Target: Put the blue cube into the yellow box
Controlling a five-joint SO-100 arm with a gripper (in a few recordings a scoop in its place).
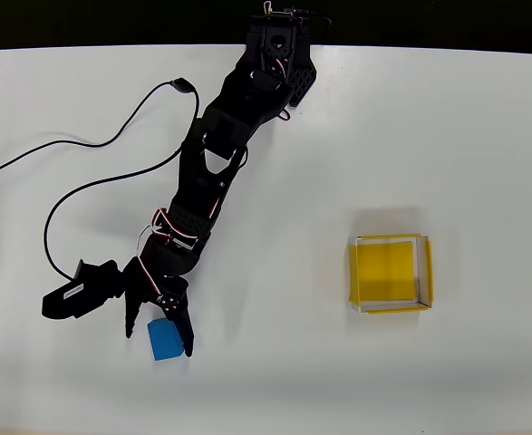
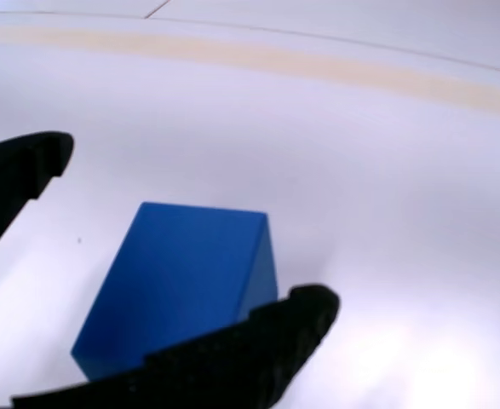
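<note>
The black two-finger gripper (image 1: 159, 337) is spread wide around the small bright-blue cube (image 1: 164, 341) on the white table (image 1: 275, 362). One finger hides the cube's bottom edge in the wrist view (touching or not, I can't tell). The shallow yellow box (image 1: 428, 269) sits well apart.

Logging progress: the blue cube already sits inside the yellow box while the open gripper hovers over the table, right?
No. The overhead view shows the blue cube on the table between the open gripper's fingers; the yellow box stands empty, apart.
</note>
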